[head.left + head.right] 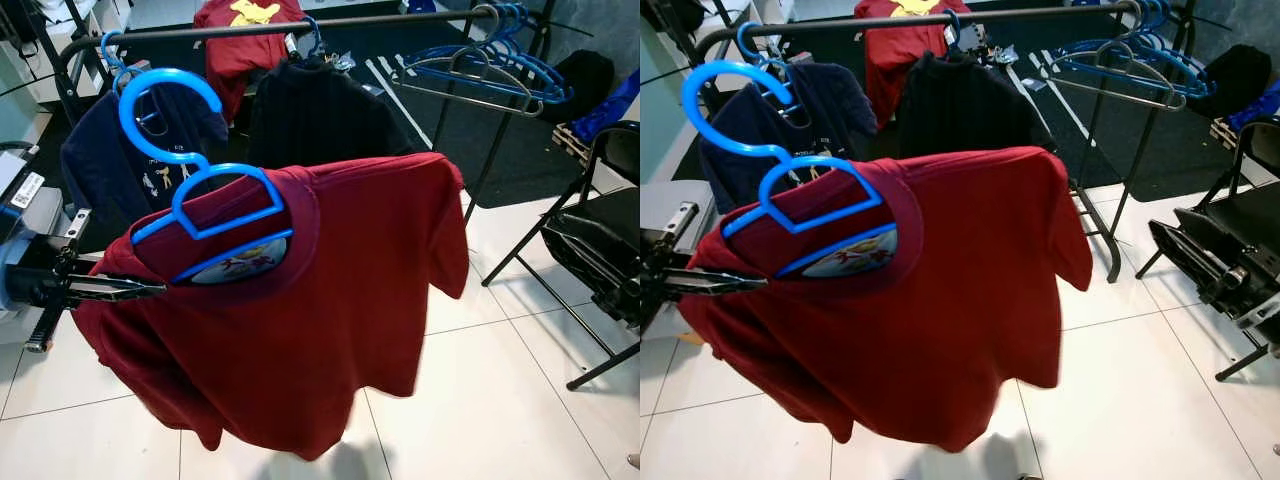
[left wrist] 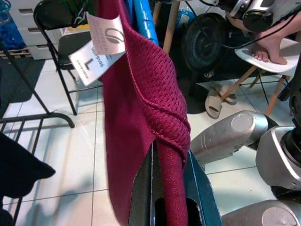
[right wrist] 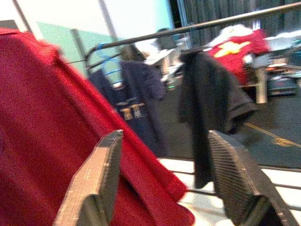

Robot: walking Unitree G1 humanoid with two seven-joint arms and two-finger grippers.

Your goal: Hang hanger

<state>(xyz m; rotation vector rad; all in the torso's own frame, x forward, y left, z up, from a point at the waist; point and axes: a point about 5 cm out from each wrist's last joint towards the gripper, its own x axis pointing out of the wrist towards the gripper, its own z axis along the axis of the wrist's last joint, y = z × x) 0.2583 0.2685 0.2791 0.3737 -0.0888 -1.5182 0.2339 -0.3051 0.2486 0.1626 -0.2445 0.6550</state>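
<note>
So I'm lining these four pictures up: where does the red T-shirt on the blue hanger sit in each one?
Left eye: red T-shirt centre, on the blue hanger.
Right eye: centre-left.
Left wrist: pinched between the left gripper fingers.
Right wrist: beside the open right gripper.
Shared landmark: black shirt on the rail.

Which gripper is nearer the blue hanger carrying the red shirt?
Left. The left gripper is clamped on the red shirt at the shoulder, just beside the blue hanger. The right gripper hangs open beside the shirt, holding nothing.
</note>
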